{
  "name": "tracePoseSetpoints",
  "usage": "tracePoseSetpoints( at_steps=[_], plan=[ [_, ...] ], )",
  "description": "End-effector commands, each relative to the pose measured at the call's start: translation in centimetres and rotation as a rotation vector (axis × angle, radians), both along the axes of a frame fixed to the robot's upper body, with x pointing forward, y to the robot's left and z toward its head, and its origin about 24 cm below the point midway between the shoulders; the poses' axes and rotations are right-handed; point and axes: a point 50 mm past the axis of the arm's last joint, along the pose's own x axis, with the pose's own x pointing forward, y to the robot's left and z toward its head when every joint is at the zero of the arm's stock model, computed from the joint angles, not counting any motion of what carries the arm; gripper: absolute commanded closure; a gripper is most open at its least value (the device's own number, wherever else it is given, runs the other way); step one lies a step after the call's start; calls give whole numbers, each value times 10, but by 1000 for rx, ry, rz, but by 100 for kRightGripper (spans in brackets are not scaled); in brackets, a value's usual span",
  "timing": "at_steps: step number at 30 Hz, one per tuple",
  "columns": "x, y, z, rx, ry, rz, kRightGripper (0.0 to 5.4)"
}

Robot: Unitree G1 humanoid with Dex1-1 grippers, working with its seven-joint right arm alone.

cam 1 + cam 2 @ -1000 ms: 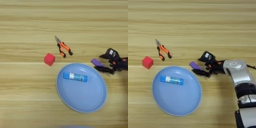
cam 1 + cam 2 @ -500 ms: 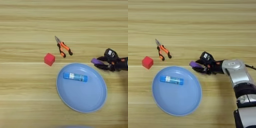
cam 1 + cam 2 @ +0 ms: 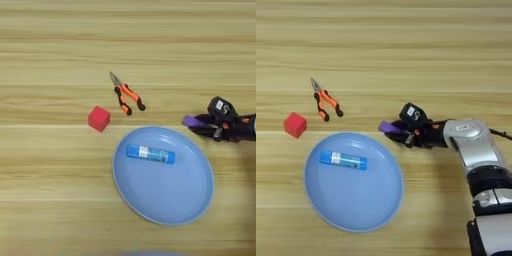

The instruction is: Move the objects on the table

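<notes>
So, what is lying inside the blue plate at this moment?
Only the blue stick with a white label lies inside the plate, toward its upper left part. The plate surface directly under the stick is covered; the rest of it shows bare.

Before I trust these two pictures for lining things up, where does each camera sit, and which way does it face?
Left eye view: on the head, looking down at the table; only the tool and a wrist stub show at the right edge.
Right eye view: beside it, same downward look, reaching further right; the silver forearm shows too.
Both share the plate, blue stick, red cube, pliers and purple block.
</notes>
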Motion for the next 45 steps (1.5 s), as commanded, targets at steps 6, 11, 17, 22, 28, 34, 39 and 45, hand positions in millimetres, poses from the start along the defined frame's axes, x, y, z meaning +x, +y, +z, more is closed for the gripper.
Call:
tracePoseSetpoints(
  at_steps=[6, 11, 17, 22, 28, 34, 39, 45],
  plan=[
    [1, 26, 81, 76, -295, 143, 399],
    [-24, 51, 101, 152, -329, 277, 399],
    [-43, 69, 95, 172, -272, 362, 399],
    [-53, 74, 81, 160, -197, 411, 399],
    [-59, 80, 64, 158, -110, 447, 399],
    [-67, 82, 51, 166, -24, 488, 399],
    [-71, 83, 40, 166, 36, 503, 399],
    [-75, 84, 30, 162, 85, 514, 399]
  ],
)
